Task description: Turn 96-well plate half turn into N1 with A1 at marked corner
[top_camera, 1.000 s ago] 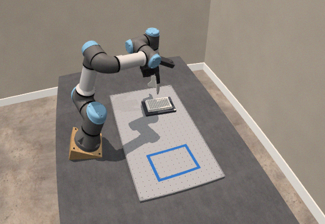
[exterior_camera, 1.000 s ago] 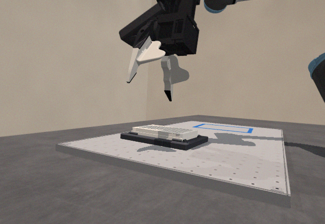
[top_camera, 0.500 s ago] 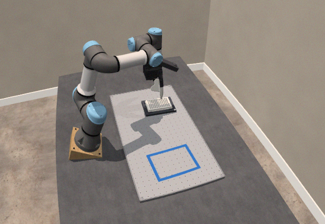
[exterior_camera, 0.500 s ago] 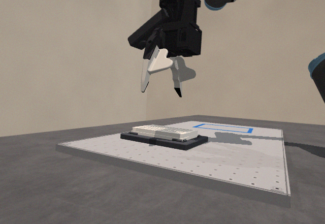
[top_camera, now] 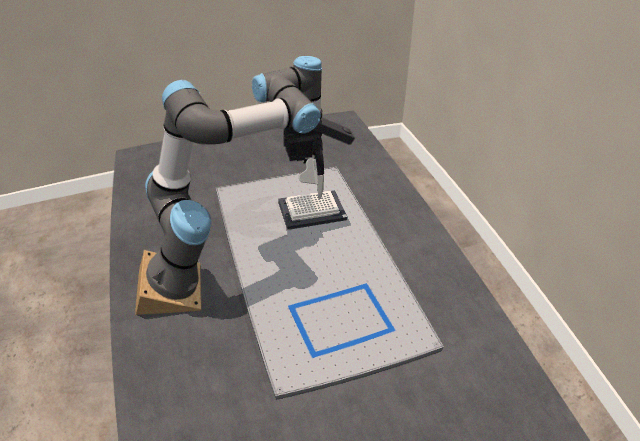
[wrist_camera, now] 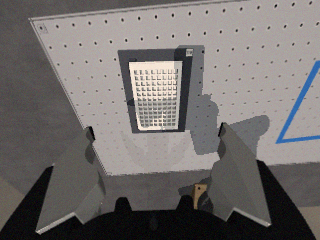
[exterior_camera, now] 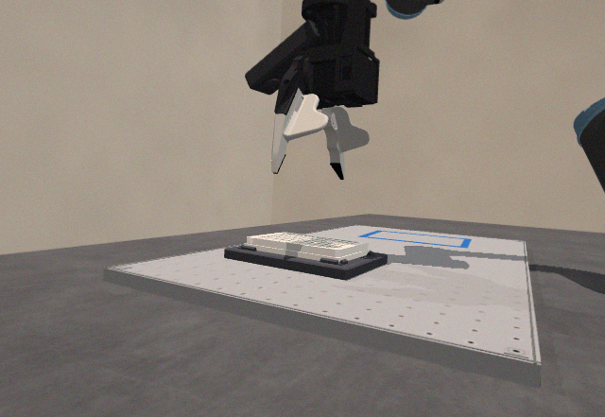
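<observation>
Arm bent over, claw (exterior_camera: 306,168) wide open, empty, pointing down above plate (exterior_camera: 307,245).

Arm bent over — gripper (exterior_camera: 306,170) pointing down, its 2 fingers spread wide, holding nothing.

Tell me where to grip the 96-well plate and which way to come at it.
Grip the 96-well plate across its two long side walls, coming straight down from above. It lies flat in the dark nest, whose rim surrounds its base, so a sideways approach looks blocked; only the walls rising above the nest are free. The gripper hangs open above it, holding nothing, and probably needs centring first.
</observation>
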Motion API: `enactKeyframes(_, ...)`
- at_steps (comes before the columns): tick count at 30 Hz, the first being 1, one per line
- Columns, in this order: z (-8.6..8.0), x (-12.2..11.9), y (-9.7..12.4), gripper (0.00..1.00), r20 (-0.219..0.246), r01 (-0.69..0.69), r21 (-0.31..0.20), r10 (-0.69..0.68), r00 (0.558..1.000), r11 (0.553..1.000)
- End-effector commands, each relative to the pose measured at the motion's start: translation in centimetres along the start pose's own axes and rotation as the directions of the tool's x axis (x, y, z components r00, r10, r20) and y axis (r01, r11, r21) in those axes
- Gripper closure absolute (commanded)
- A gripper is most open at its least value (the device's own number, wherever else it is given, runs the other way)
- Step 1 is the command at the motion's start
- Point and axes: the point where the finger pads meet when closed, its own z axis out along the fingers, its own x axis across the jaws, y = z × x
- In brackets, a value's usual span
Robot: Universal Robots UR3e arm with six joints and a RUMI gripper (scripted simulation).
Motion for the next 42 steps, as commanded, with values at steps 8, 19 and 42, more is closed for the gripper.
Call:
enactKeyframes(8, 0.6, 0.0, -0.1, 0.0, 0.001, 0.0, 0.003, 0.0, 1.0, 1.0)
enactKeyframes(19, 2.4, 0.0, -0.1, 0.0, 0.001, 0.0, 0.003, 0.0, 1.0, 1.0)
enactKeyframes(42, 5.6, 0.0, -0.1, 0.0, 0.001, 0.0, 0.003, 0.0, 1.0, 1.0)
